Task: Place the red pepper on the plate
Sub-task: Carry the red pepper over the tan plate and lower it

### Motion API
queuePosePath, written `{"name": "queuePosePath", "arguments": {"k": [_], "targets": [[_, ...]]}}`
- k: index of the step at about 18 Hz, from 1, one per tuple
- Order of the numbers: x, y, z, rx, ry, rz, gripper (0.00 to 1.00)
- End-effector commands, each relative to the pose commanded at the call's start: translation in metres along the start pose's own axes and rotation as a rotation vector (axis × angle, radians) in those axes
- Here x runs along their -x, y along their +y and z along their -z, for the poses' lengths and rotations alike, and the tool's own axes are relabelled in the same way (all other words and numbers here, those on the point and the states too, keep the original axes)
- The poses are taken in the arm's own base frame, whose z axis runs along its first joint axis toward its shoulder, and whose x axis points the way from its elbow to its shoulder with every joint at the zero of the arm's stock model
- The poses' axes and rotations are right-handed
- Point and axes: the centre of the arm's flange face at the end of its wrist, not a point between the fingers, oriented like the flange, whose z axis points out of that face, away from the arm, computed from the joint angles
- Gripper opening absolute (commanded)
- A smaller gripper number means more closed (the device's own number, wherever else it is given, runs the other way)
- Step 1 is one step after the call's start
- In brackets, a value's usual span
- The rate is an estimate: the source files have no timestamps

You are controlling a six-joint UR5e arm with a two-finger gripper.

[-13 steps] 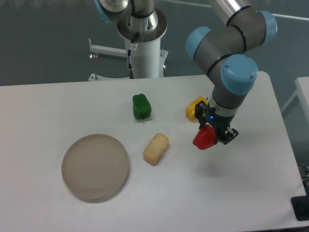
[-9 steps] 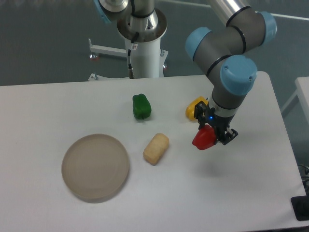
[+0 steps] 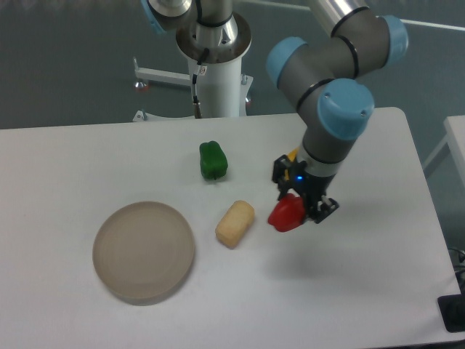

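Observation:
My gripper (image 3: 293, 207) is shut on the red pepper (image 3: 285, 215) and holds it above the white table, right of centre. The pepper is glossy bright red and hangs between the black fingers. The plate (image 3: 144, 251), a round beige-tan disc with a low rim, lies at the front left of the table with nothing on it. The pepper is well to the right of the plate, about a plate's width from its rim.
A beige potato-like piece (image 3: 235, 223) lies between the plate and the pepper. A green pepper (image 3: 213, 161) sits behind it. A yellow pepper is mostly hidden behind my wrist. The arm's white base column (image 3: 214, 73) stands at the table's back edge.
My gripper has moved left and slightly toward the front with the red pepper in it, now covering most of the yellow pepper. Nothing else has moved.

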Motion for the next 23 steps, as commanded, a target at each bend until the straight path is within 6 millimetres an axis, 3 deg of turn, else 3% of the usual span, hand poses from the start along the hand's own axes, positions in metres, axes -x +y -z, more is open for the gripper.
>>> {"name": "queuePosePath", "arguments": {"k": [4, 6, 7, 11, 20, 23], "targets": [[-0.046, -0.065, -0.016, -0.026, -0.035, -0.013, 0.46], [-0.063, -0.084, -0.024, -0.031, -0.031, 0.011, 0.46], [-0.076, -0.098, -0.039, -0.018, -0.015, 0.008, 0.46], [-0.107, -0.124, -0.088, 0.024, 0.038, -0.002, 0.47], [-0.138, -0.144, -0.162, 0.157, 0.055, -0.036, 0.57], [-0.139, -0.144, -0.175, 0.168, 0.066, -0.038, 0.63]]}}
